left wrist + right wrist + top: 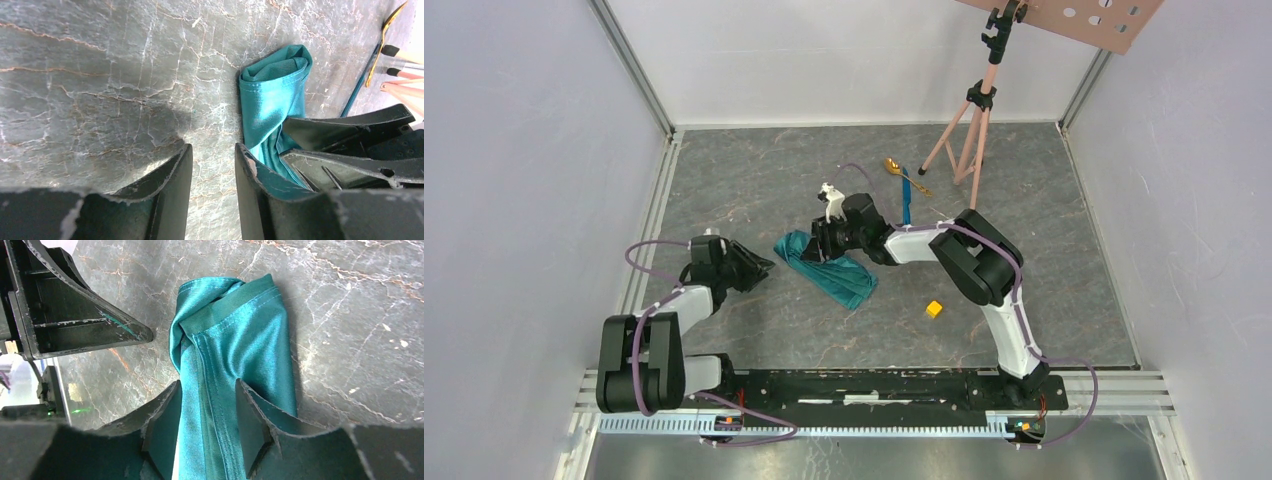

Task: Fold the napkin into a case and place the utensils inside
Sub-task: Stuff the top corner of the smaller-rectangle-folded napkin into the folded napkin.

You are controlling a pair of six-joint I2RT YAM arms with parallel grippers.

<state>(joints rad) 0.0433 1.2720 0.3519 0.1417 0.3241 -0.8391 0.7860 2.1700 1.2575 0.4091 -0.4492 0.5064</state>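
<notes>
A teal-green soft cloth napkin is seen folded into a narrow, long bundle near the middle of the grey marbled table. It runs from far-left to near-right. Its far-left end is turned over in a loose roll, as shown in both wrist views.

The right gripper is lowered onto the far-left part of the bundle. A ridge of cloth with stitched hems lies between its 2 black fingers, which are still part open and not clamped on it. The rest of the cloth is spread out beside 1 finger and passes under it.

The left gripper is held just left of the napkin, low over the bare table. Its 2 fingers are set a little apart, and nothing is caught between them. The cloth is seen just beside 1 finger; whether it is touched cannot be told.

The small shiny gold metal spoon and the slim bright-blue plastic knife-like stick are laid on the table on the far side of the napkin, apart from it and outside the fold. They meet near the stick's far end, close to the feet of a pink tripod. A small yellow cube is seen to the near-right of the napkin, apart from it.
</notes>
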